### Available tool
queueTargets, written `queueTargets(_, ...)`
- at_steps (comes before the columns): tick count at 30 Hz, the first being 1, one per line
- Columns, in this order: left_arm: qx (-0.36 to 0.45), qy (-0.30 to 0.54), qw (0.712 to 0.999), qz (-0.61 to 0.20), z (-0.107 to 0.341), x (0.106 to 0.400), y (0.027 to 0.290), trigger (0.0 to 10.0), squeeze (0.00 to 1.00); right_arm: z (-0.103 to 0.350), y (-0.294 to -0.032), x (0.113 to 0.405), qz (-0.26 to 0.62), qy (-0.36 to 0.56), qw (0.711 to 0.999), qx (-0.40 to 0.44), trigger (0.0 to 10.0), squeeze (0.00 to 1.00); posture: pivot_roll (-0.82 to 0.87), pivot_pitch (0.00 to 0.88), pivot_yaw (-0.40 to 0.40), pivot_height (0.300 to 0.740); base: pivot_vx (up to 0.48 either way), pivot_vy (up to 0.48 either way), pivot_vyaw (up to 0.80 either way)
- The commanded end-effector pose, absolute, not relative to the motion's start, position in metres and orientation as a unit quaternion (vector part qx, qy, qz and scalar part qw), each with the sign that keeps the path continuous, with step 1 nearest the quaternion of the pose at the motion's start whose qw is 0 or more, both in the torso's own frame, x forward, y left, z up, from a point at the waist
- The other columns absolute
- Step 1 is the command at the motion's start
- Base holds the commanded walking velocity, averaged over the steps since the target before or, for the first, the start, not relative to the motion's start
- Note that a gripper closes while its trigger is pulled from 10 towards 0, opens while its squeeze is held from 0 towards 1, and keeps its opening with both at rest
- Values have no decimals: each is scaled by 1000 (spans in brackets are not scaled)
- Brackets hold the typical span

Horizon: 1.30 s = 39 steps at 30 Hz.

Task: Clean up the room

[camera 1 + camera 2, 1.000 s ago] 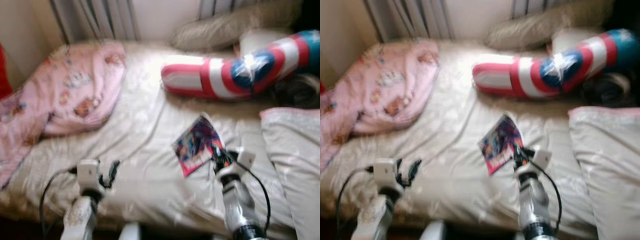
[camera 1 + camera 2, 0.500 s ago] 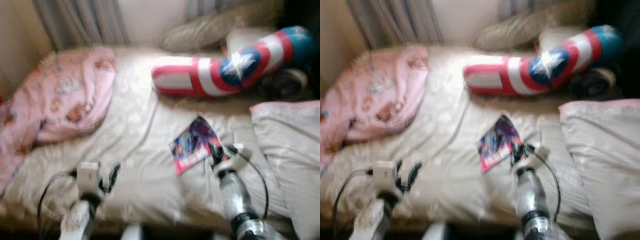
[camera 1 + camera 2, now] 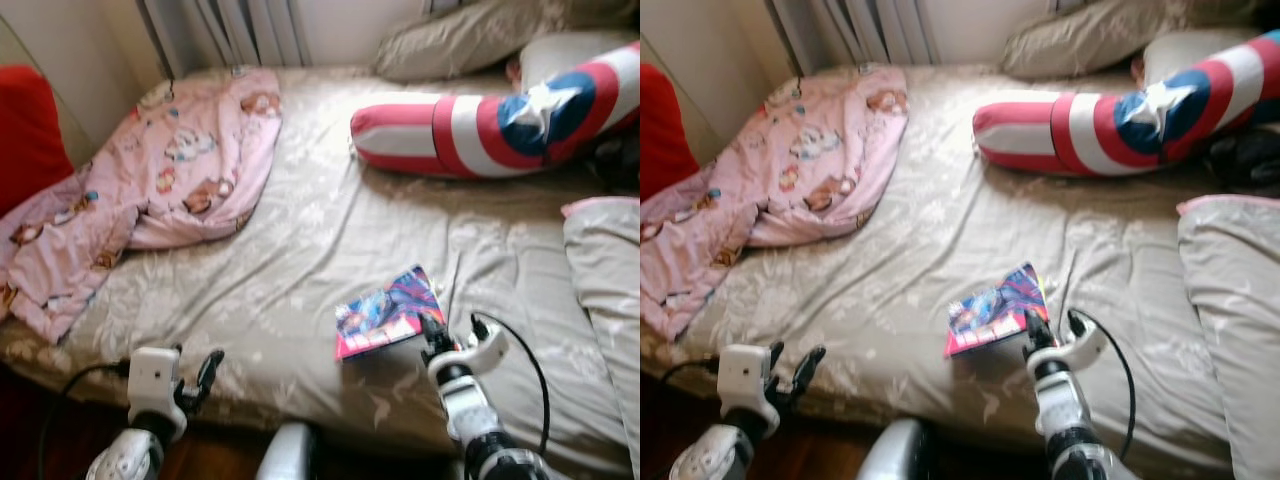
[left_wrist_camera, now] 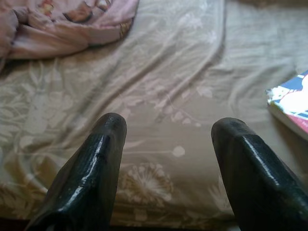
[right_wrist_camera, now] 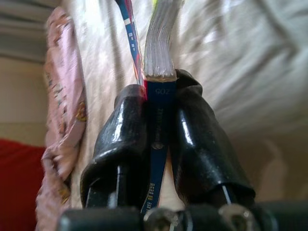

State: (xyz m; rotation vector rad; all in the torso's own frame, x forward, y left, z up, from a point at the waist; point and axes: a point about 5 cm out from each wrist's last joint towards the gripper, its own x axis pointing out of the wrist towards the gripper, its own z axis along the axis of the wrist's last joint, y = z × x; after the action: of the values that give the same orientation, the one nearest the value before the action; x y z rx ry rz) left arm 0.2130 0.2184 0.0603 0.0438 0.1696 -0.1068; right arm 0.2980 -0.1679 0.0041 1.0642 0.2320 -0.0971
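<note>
Beige floral sheets cover the bed (image 3: 300, 250), and near its front edge lies a colourful comic book (image 3: 388, 312). Its near corner sits between the jaws of the right gripper (image 3: 434, 335), which are closed tight on it, cover and pages pinched. Compared with a second ago the book looks lower and flatter against the sheet. The left gripper (image 4: 166, 144) hovers at the bed's edge, jaws wide apart, holding nothing. A pink blanket (image 3: 180, 170) lies well apart.

Beige-sheeted bed (image 3: 330, 230) (rumpled) beneath curtains (image 3: 245, 28).
</note>
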Motion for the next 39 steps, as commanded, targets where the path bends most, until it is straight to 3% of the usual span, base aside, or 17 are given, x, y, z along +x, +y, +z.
queueTargets(1, 29, 90, 994, -63, 63, 209, 219, 10000, 0, -4, -173, 290, -85, 116, 848, 511, 10000, 0, 316, 180, 138, 633, 0, 0, 0)
queueTargets(11, 32, 109, 991, -65, 63, 193, 218, 10000, 0, -15, -195, 277, -186, 106, 820, 530, 10000, 0, 332, 228, 146, 633, 0, 0, 0)
queueTargets(26, 24, 123, 990, -64, 63, 186, 213, 10000, 0, -25, -198, 267, -220, 142, 817, 514, 10000, 0, 331, 251, 137, 633, 0, 0, 0)
queueTargets(27, 24, 123, 990, -64, 63, 186, 213, 10000, 0, -25, -199, 267, -220, 143, 817, 513, 10000, 59, 331, 251, 137, 633, 0, 0, 0)
queueTargets(28, 24, 124, 990, -64, 63, 186, 213, 10000, 0, -25, -199, 267, -221, 144, 817, 513, 10000, 373, 329, 252, 137, 633, 0, 0, 0)
queueTargets(29, 23, 124, 990, -64, 63, 186, 212, 10000, 0, -26, -200, 266, -222, 145, 817, 512, 10000, 451, 329, 252, 137, 633, 0, 0, 0)
queueTargets(39, 21, 128, 989, -65, 62, 184, 210, 10000, 0, -30, -204, 261, -239, 159, 815, 504, 10000, 439, 322, 257, 136, 633, 0, 0, 0)
